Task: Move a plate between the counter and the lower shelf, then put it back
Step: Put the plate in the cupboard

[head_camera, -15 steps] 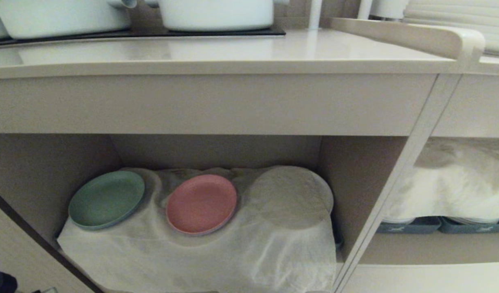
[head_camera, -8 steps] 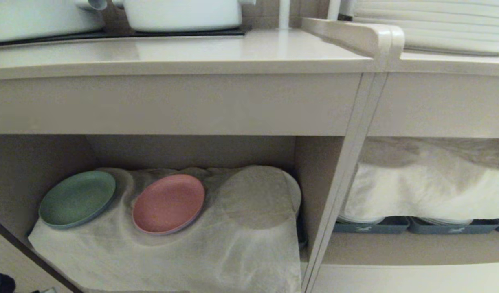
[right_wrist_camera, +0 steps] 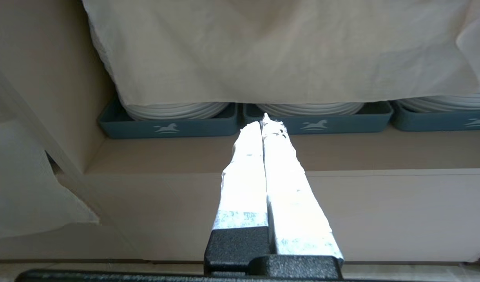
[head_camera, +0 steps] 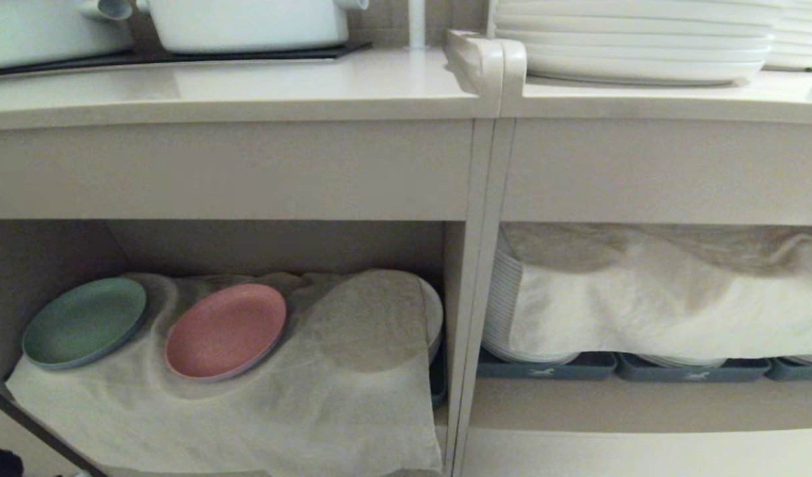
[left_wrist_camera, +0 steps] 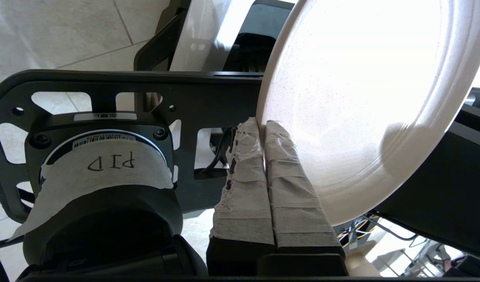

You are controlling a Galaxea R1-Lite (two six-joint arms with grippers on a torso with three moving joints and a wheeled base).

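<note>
Plate [left_wrist_camera: 361,102] | pinched by rim in left gripper [left_wrist_camera: 262,127], held below the worktop [head_camera: 233,86], outside head view | advice: keep level, clear worktop front edge, set down gently on lower shelf [head_camera: 61,252] beside pink plate [head_camera: 225,330] | right gripper [right_wrist_camera: 264,121] fingers together, empty, facing grey-blue trays [right_wrist_camera: 169,125]

The head view faces the cabinet front squarely from close by, taking in the surface [head_camera: 246,86] edge and both compartments. The right wrist view looks level into the compartment with grey-blue trays [right_wrist_camera: 169,125], which the head view shares. The left wrist view looks floorward past the robot's frame.
</note>
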